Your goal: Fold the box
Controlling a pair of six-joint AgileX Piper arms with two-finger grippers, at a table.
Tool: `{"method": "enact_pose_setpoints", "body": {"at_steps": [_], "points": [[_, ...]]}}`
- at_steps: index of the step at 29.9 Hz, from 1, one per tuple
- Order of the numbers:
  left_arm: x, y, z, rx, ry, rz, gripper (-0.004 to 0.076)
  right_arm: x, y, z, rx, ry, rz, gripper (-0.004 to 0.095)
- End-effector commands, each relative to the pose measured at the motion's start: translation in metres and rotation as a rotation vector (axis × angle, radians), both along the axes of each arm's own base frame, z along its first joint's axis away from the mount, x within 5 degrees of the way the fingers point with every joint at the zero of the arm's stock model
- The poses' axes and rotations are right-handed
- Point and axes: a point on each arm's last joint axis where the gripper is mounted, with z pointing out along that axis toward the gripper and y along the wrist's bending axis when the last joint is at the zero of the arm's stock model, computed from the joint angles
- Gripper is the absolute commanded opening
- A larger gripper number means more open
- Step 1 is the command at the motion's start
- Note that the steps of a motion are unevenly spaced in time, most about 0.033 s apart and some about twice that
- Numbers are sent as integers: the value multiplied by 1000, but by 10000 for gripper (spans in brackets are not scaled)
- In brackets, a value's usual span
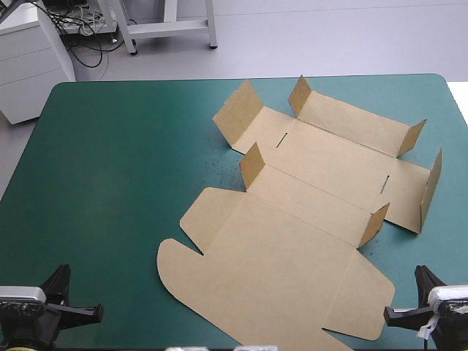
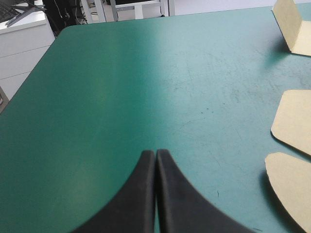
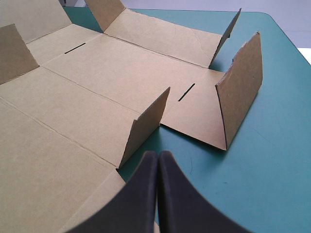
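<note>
The brown box [image 1: 307,212] lies as a cut sheet of board on the teal-green table, mostly flat, with several small flaps standing up along its far and right edges. Its wide lid panel with rounded tabs reaches toward the near edge. My left gripper [image 1: 62,303] rests at the near left corner, shut, well clear of the board; in the left wrist view its fingers [image 2: 156,160] meet in one point, with the box's tabs [image 2: 294,145] off to the side. My right gripper [image 3: 158,160] is shut, just short of the box's [image 3: 97,97] near right corner.
A white cabinet [image 1: 29,58] and a metal table frame [image 1: 168,25] stand beyond the far edge. The left half of the teal-green cover [image 1: 110,168] is bare.
</note>
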Motion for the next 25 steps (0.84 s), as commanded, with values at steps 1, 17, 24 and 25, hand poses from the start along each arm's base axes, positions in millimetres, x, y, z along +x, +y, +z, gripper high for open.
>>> {"method": "enact_pose_setpoints", "body": {"at_steps": [1,17,24,25], "points": [[-4,0,14,-8,-116,-1,-32,-7,-1,15,-7,-130,-11,-23],[-4,0,14,-8,-116,-1,-32,-7,-1,15,-7,-130,-11,-21],[-4,0,14,-8,-116,-1,-32,-7,0,16,-17,-132,-7,55],[-4,0,14,-8,-116,-1,-32,-7,0,16,-17,-132,-7,85]]}}
